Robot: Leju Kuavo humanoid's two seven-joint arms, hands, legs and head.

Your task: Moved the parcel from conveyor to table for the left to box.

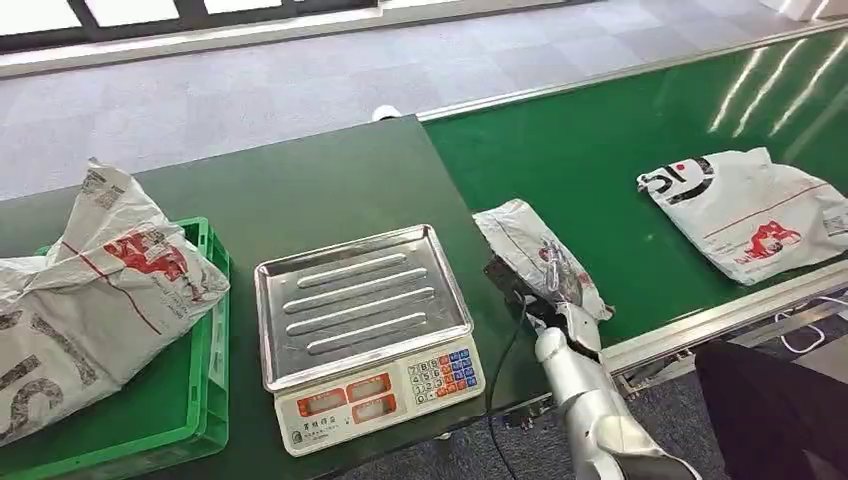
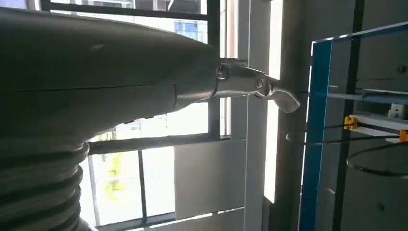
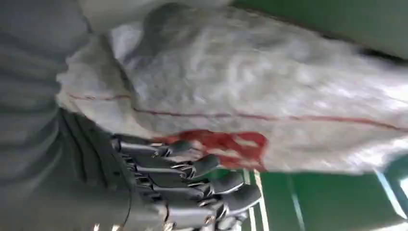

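Small white parcel (image 1: 541,258) sitting right of the scale (image 1: 366,335), on the conveyor (image 1: 620,160) at the seam with the desk (image 1: 300,190), long axis running away from the robot and a bit leftward. Right hand (image 1: 560,318) at the parcel's near end; in the right wrist view, dark fingers (image 3: 192,166) curled against the crinkled bag (image 3: 250,96) by its red print, thumb side hidden, so looks like a grip but can't tell for sure how firm. Clearly the closer hand, so probably just a short drag or lift leftward toward the scale side of the desk. Left hand (image 2: 144,86) up in the air facing windows, one finger sticking out straight, nothing seen in it, rest of the fingers hidden, so can't tell how open. Further right of the scale, second bigger parcel (image 1: 745,210) on the belt. Left of the scale, green crate (image 1: 200,400) with a big bag (image 1: 90,290) already in it.
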